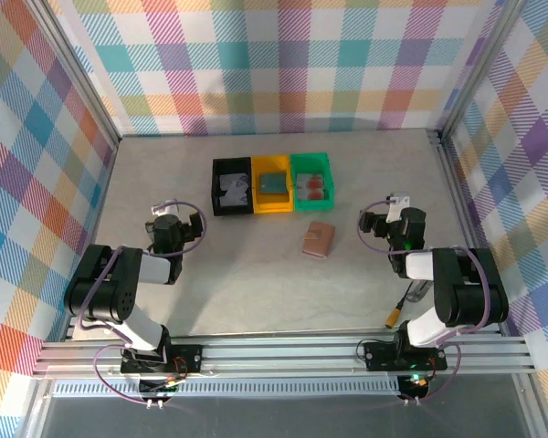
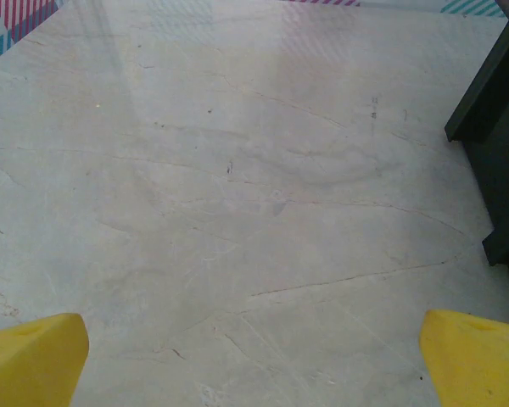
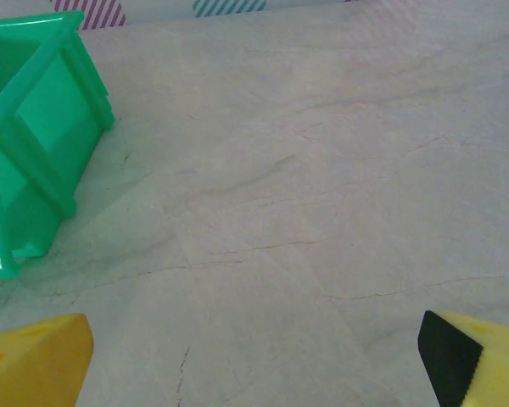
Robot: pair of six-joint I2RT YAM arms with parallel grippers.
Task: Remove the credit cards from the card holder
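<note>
Pale marbled tabletop (image 1: pixel 256 292) between plaid walls (image 1: pixel 283 64) bears the card holder (image 1: pixel 319 239).

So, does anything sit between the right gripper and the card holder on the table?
Nothing visible does. The card holder lies on the bare table, to the left of the open right gripper, with nothing but table between them. The black bin, yellow bin and green bin stand farther back, off that path.

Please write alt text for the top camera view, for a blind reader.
A small brown card holder lies on a pale table between the left arm and the right arm. Behind it: black bin, yellow bin, green bin.
</note>
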